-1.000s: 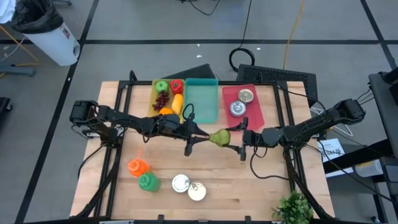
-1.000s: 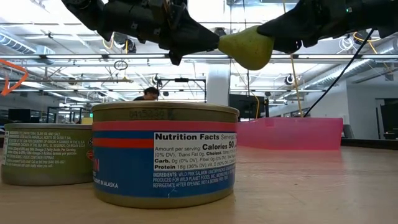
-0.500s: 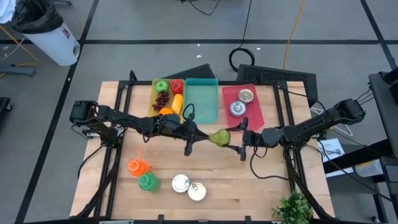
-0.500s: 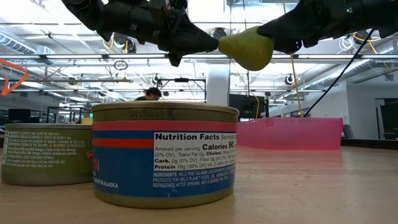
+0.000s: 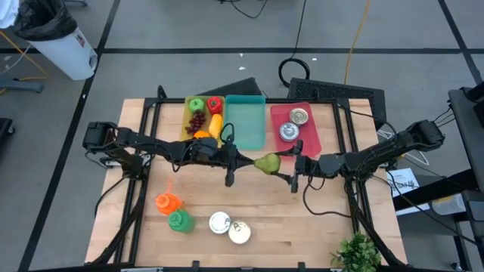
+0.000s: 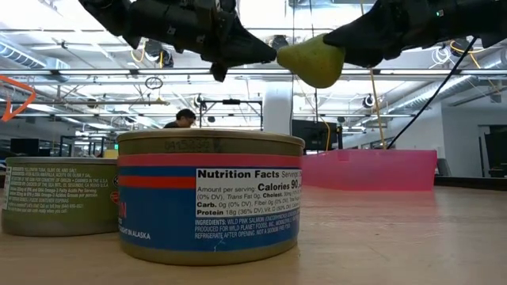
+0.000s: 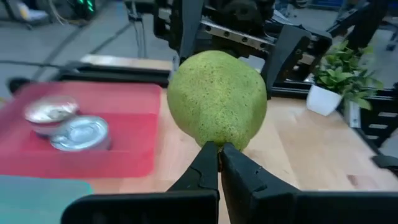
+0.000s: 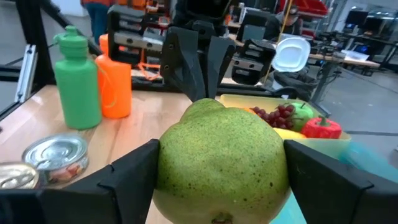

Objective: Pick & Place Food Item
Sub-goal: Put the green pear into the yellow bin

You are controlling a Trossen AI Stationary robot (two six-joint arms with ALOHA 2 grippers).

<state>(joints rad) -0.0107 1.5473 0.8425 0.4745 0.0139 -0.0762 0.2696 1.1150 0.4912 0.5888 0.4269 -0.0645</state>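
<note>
A handover is under way above the table; the left gripper [image 7: 219,149] pinches the pear's [image 5: 266,164] stem; the right gripper [image 8: 219,180] clasps its body, needing release next.

Green pear [image 5: 265,163] mid-table between left claw [image 5: 246,162], right claw [image 5: 281,168].
</note>
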